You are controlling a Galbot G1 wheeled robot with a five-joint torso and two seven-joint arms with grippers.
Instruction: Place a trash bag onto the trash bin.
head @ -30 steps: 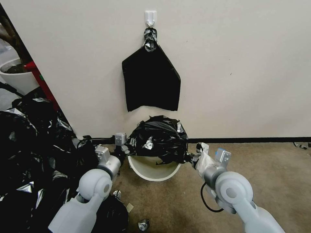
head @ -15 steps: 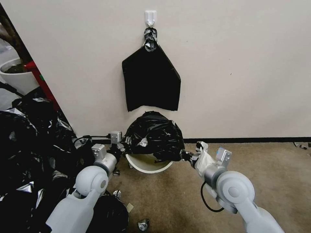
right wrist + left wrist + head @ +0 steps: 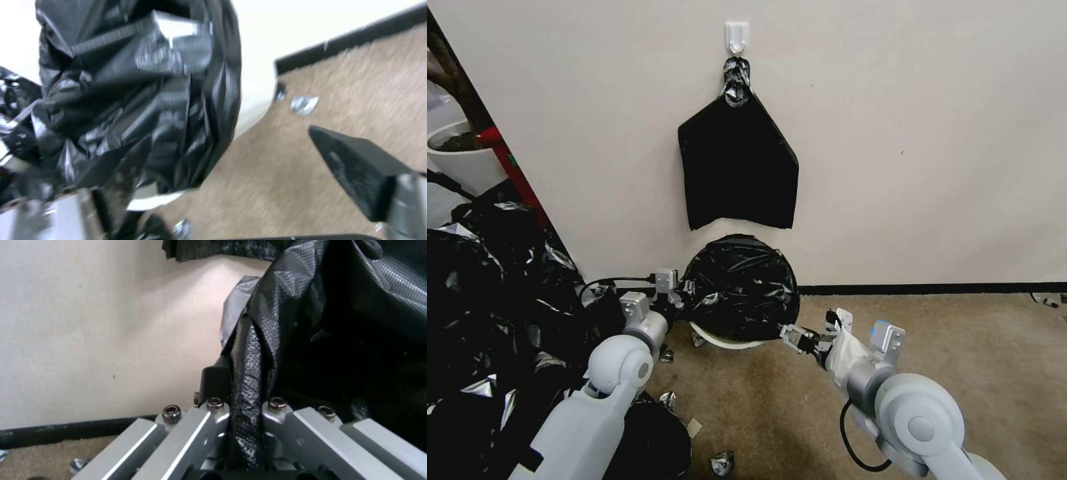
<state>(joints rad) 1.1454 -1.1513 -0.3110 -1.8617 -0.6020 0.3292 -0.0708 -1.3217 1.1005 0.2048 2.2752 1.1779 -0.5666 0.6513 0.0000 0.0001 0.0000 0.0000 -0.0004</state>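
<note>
Change since earlier: bag and bin are sitting nearer the wall now, less cream rim is showing beneath the film, and the right tool is drawing back from the bag's edge.
Trash bag: the trash bag point(image 3: 742, 285) is covering most of the trash bin point(image 3: 727, 337), which is standing upright with its mouth up; a sliver of cream rim is showing below the film.
Left tool: the left tool point(image 3: 245, 413) is pinching a gathered fold of the bag between its fingers, at the bin's left side. Judged purpose: it is anchoring that edge so the film is staying stretched over the rim.
Right tool: the right tool point(image 3: 792, 335) is hanging just beside the bag's lower right edge, apart from it, with its fingers spread and nothing between them.
Progress: by my judgement the bag is largely seated, with the lower rim not yet covered.
Floor: tan carpet point(image 3: 980, 360) is carrying the bin, with scraps of film scattered about.
Room: a pale wall point(image 3: 927, 133) is standing behind; a flat black sheaf point(image 3: 737, 167) is hanging from a white hook point(image 3: 737, 35); a heap of black plastic point(image 3: 487, 300) is lying to the left.
</note>
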